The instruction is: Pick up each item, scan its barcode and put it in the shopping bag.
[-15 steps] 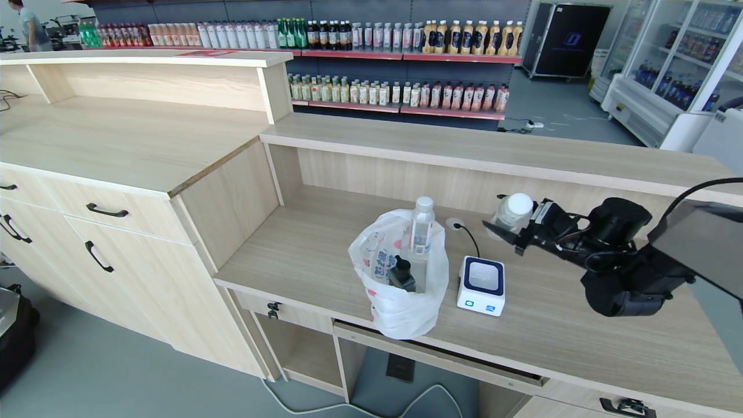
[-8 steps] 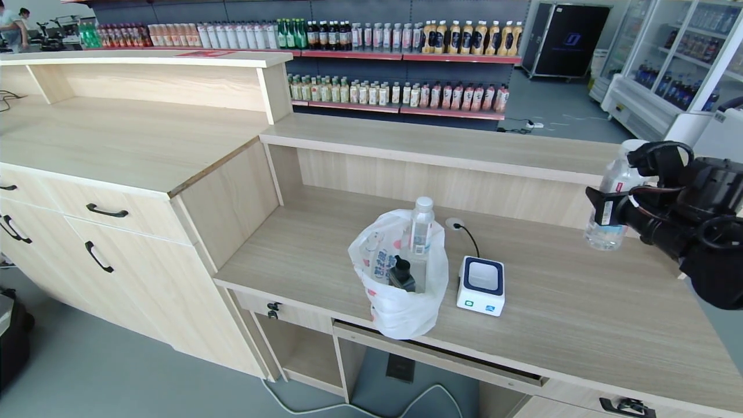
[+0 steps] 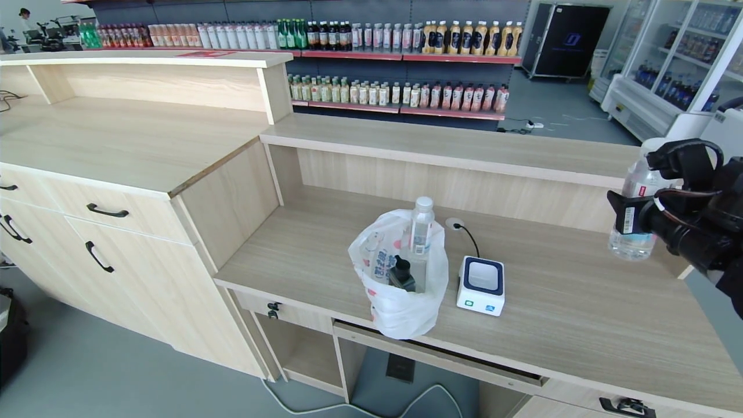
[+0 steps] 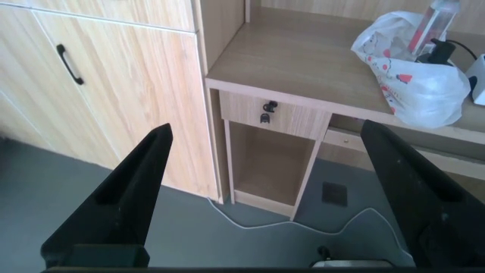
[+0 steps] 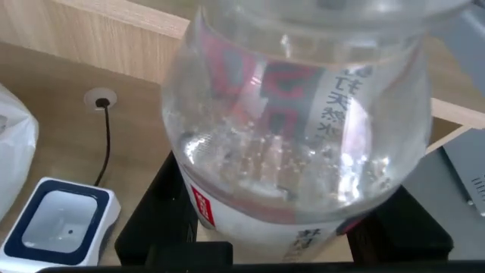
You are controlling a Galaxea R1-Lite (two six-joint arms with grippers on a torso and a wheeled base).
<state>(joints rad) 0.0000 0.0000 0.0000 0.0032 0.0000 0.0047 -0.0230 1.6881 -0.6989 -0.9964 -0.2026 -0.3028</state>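
Right tool (image 3: 637,204): closed on the water bottle (image 3: 631,242), one black finger on each side of its labelled middle. In the right wrist view the same tool (image 5: 288,236) clamps the bottle's (image 5: 295,129) lower body.
Water bottle: clear, with a white cap and a red and white label, roughly upright. I hold it at the far right end of the desk (image 3: 569,313), in front of the raised back ledge and well to the right of the scanner.
Left tool (image 4: 261,199): open, with its two dark fingers spread wide and nothing between them. It hangs over the grey floor, off the desk's near left corner.
Scanner (image 3: 480,284): small white box with a dark blue frame around its pale window. It sits flat on the desk just right of the bag; in the right wrist view it (image 5: 57,224) lies left of the bottle.
Cable (image 3: 469,235): black, running from the far side of the scanner to a round hole (image 3: 454,223) in the desk top.
Shopping bag (image 3: 400,302): white plastic with red and blue print, standing open near the desk's near edge, left of the scanner. In the left wrist view it (image 4: 417,83) sits above the open cubby.
Inside the bag: a clear bottle with a white cap (image 3: 422,229) stands upright with its neck above the rim, and a dark item (image 3: 401,273) sits lower, toward the near side.
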